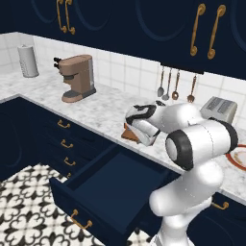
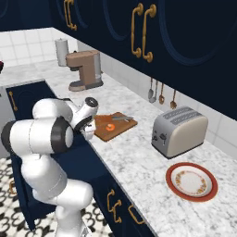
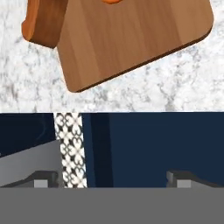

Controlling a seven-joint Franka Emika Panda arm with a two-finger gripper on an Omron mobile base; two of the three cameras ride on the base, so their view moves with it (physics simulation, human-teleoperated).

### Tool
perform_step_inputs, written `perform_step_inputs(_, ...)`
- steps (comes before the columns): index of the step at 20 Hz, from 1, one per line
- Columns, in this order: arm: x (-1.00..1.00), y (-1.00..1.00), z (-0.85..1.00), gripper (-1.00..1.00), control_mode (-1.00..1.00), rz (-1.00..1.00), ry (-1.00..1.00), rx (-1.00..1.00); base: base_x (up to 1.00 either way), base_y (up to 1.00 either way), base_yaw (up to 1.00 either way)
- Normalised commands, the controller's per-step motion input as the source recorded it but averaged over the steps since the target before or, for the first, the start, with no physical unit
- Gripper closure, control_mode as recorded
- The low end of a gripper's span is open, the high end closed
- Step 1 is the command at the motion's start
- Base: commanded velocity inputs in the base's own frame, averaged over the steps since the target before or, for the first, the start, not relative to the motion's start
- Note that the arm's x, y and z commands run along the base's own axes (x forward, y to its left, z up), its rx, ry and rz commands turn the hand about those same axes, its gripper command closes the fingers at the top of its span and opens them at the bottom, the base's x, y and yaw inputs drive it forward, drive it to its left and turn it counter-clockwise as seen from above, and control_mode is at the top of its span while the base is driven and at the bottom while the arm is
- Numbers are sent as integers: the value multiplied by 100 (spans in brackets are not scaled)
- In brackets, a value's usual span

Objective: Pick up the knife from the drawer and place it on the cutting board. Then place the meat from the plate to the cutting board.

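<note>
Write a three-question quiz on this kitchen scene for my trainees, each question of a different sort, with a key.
1. True or false: the plate still holds the meat.
2. What lies on the cutting board beside the meat? A) spoon B) knife C) ladle
3. Fill in: the drawer below the counter stands ____.

Key: 1 false, the meat is on the board; 2 B; 3 open.
</note>
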Motion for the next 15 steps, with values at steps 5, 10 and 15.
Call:
perform_step_inputs(5,-43,39,99,-100,-100,11,-19,-22,0,0,0)
perform_step_inputs(10,-42,9,96,-100,-100,12,-4,-27,0,0,0)
perform_step_inputs(15,-59,24,47,-100,-100,14,12,-21,0,0,0)
